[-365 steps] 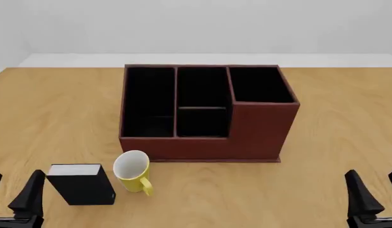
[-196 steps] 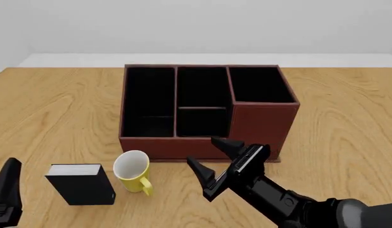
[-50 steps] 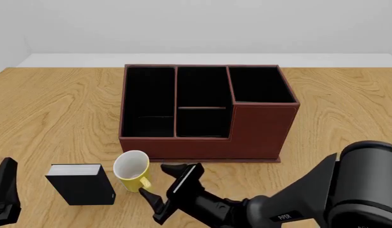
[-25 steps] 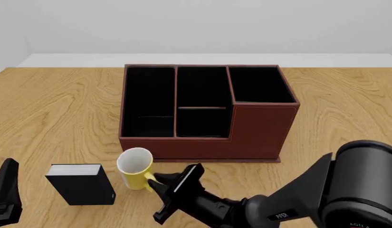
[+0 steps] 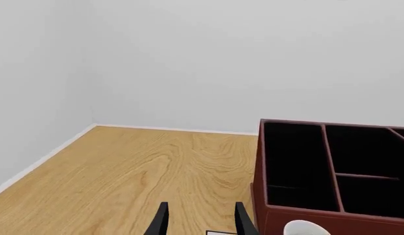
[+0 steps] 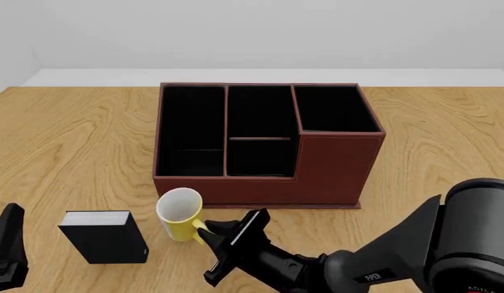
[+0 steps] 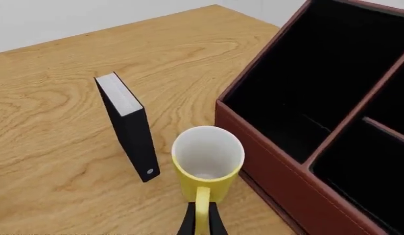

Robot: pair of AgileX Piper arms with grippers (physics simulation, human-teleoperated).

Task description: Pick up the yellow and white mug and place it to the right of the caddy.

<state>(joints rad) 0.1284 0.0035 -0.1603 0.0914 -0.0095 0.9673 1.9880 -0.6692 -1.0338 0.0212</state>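
Note:
The yellow and white mug [image 6: 179,213] sits upright just in front of the caddy's [image 6: 268,140] left front corner, its handle turned towards me. My right gripper [image 6: 206,233] is shut on the handle. In the right wrist view the thin black fingers [image 7: 188,223] pinch the yellow handle of the mug [image 7: 207,155], with the caddy [image 7: 306,122] right beside it. My left gripper [image 5: 202,223] is open and empty, low at the table's front left [image 6: 7,253]. The mug's white rim [image 5: 306,228] peeks in at the edge of the left wrist view, next to the caddy [image 5: 319,171].
A small black book-like box [image 6: 105,235] with a white top stands just left of the mug; it also shows in the right wrist view [image 7: 130,129]. My right arm's large dark link [image 6: 471,244] fills the front right. Bare wooden table [image 6: 447,152] lies right of the caddy.

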